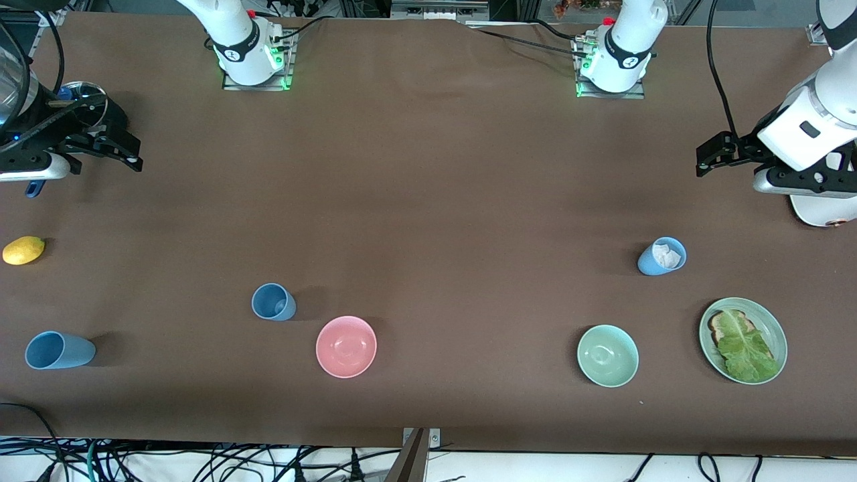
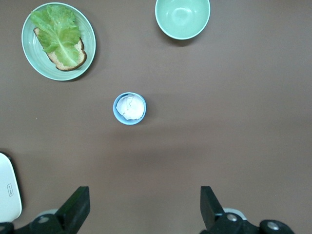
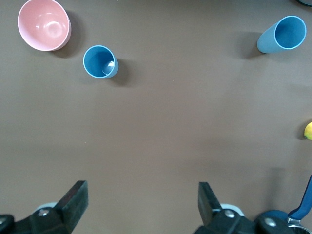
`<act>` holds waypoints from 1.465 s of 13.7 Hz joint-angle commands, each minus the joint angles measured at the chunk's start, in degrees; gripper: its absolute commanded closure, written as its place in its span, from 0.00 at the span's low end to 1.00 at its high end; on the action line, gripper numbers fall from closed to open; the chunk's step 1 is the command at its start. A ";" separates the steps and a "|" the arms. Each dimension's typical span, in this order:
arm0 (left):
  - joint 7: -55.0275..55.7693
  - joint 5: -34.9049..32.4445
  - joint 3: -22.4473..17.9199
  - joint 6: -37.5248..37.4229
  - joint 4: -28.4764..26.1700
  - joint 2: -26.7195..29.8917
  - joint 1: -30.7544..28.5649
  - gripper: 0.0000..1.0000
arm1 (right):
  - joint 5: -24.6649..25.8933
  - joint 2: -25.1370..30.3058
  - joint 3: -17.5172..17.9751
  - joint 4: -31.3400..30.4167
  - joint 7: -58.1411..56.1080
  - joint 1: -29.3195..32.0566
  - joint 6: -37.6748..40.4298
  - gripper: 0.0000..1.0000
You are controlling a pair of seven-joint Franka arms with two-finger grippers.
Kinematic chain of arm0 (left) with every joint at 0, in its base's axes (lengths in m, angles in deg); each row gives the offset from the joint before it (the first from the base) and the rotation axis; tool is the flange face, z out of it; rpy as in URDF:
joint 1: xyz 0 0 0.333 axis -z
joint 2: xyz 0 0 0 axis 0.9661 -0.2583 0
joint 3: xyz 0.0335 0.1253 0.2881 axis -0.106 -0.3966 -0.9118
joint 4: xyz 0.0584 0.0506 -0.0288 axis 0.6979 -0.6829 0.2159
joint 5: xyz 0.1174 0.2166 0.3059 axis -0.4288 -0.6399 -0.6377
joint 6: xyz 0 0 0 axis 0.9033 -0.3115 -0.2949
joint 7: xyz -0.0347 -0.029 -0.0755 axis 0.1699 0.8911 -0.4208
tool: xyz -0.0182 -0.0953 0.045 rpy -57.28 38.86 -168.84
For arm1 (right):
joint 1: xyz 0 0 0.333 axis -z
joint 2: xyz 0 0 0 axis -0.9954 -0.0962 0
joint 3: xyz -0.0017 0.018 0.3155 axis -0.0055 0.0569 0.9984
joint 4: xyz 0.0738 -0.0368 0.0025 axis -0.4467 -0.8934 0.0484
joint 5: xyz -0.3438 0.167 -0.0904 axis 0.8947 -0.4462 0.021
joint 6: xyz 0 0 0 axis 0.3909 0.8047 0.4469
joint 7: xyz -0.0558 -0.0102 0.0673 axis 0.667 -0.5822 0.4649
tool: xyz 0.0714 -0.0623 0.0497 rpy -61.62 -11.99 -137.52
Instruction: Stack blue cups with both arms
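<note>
Front view shows three blue cups standing upright and well apart on the brown bench (image 1: 428,201). One blue cup (image 1: 661,256) with something white crumpled inside stands toward the left arm's end, farther from the camera than the pale green bowl (image 1: 607,355) and the plate (image 1: 775,329) carrying bread and lettuce. A second blue cup (image 1: 273,302) stands just beside the pink bowl (image 1: 346,346), and a third blue cup (image 1: 59,350) stands near the right arm's end, nearer the camera than the lemon (image 1: 23,250). The left gripper (image 2: 144,204) hovers over bare bench near the white-filled cup, jaws wide and holding nothing. The right gripper (image 3: 141,202) hovers over bare bench too, jaws wide and unloaded.
</note>
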 commanded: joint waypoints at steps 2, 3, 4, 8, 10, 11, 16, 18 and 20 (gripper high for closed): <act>-0.10 1.63 -0.09 -0.60 0.91 -0.46 -0.44 0.00 | 0.17 0.33 0.18 0.36 0.66 0.01 0.27 0.00; -0.02 1.54 -0.09 -0.69 1.17 -1.24 -0.44 0.00 | 0.17 0.33 0.18 0.36 0.66 0.01 0.27 0.00; -0.02 1.46 -0.17 -0.69 1.18 -1.34 -0.53 0.00 | 0.17 0.33 0.09 0.36 0.66 0.01 0.27 0.00; -0.19 0.93 -0.44 -2.89 1.09 -4.67 -4.20 0.00 | 0.08 0.33 0.09 0.36 0.75 0.01 0.27 0.00; -0.28 0.93 -0.53 -2.19 1.18 -7.39 -6.66 0.00 | 0.17 0.42 0.09 0.36 0.75 0.01 0.36 0.00; -0.37 0.84 -0.53 -0.27 1.09 -8.80 -7.03 0.00 | 0.17 0.42 0.09 0.36 0.75 0.01 0.27 0.00; -3.96 -1.80 -0.44 8.70 0.30 -16.00 -7.82 0.00 | 0.17 0.24 0.09 0.36 0.75 0.01 0.27 0.00; -5.81 -2.50 -0.44 11.52 0.04 -19.08 -8.69 0.00 | 0.17 -0.02 0.09 0.36 0.75 0.01 0.27 0.00; -5.82 -2.59 -0.44 14.06 -1.54 -21.19 -8.96 0.00 | 0.08 -0.11 0.09 0.36 0.75 0.01 0.27 0.00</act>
